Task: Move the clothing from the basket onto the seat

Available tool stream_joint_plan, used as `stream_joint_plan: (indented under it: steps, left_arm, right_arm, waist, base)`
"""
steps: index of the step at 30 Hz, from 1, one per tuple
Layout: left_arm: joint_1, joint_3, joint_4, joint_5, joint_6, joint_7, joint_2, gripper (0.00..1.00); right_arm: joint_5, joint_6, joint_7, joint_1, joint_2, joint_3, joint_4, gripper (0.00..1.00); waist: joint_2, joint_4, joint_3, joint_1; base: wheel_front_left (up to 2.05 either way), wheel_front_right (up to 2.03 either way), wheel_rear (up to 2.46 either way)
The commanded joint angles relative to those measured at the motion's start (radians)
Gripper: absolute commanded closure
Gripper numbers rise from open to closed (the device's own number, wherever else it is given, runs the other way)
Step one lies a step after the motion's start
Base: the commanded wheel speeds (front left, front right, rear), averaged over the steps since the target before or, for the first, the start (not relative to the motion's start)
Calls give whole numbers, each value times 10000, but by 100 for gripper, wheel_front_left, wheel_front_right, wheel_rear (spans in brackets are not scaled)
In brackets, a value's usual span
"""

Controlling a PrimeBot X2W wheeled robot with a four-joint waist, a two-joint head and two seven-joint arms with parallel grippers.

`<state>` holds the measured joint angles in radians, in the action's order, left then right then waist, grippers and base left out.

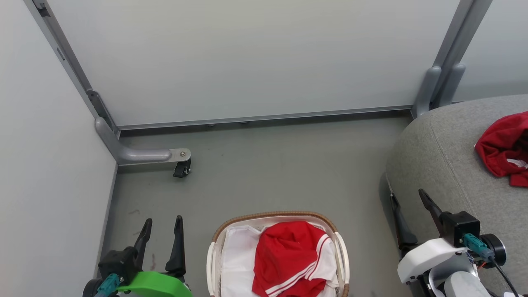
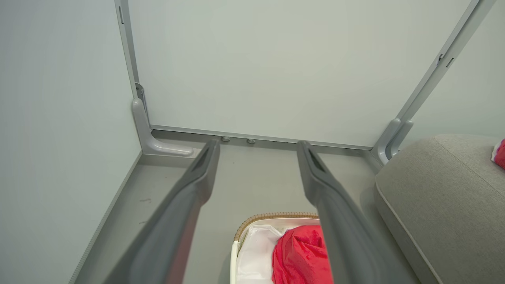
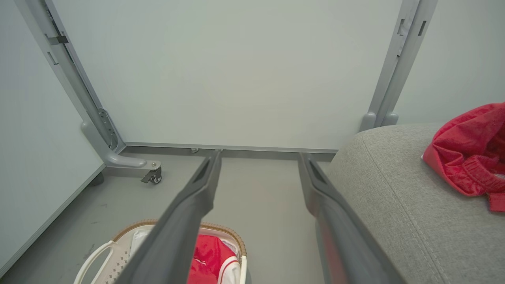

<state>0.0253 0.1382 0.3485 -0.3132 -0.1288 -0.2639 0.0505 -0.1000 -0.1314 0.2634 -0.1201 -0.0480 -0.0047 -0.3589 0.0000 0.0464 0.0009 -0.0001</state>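
One basket [image 1: 274, 215], one seat [image 1: 445, 156], three pieces of clothing and two claws are in the head view. The basket sits at the bottom centre of the frame on the grey floor [image 1: 288, 173]. It is oval and white, with a brown woven rim, white side handles and a loose white garment in its left half. A crumpled red top with white stripes [image 1: 288, 255] lies inside it, filling its right half. The seat, a large grey fabric cushion with a rounded corner and a stitched seam, takes up the right side of the frame. A second red garment [image 1: 501, 148] lies bunched on it at the right edge.

The left claw [image 1: 163, 221], at the lower left beside the basket, is released, its two dark fingers spread and nothing between them. The right claw [image 1: 406, 194], at the lower right by the seat's left edge, is released as well and grasps nothing.

One caster [image 1: 182, 169] stands under the partition foot at mid left.

The right wrist view adds the basket's looped handle [image 3: 92, 256] and perforated wall at its lower left, and the coarse weave of the seat. The left wrist view catches just a sliver of the seat's garment at its right edge.
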Motion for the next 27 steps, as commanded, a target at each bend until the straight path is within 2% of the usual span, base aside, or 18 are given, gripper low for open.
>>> stream_joint_plan:
  steps: [1, 27]
  left_arm:
    - [-171, 3, 10, -77, -33, -9, 6, 0]
    - [-55, 246, 75, 79, -34, -9, 5, 0]
  right_arm:
    - [-20, 13, 21, 62, -47, -58, 74, 0]
    - [114, 14, 20, 42, -42, -345, 277, 0]
  waist:
    - [0, -5, 5, 1]
    - [0, -24, 116, 1]
  base:
    - [0, 0, 0]
    - [0, 0, 0]
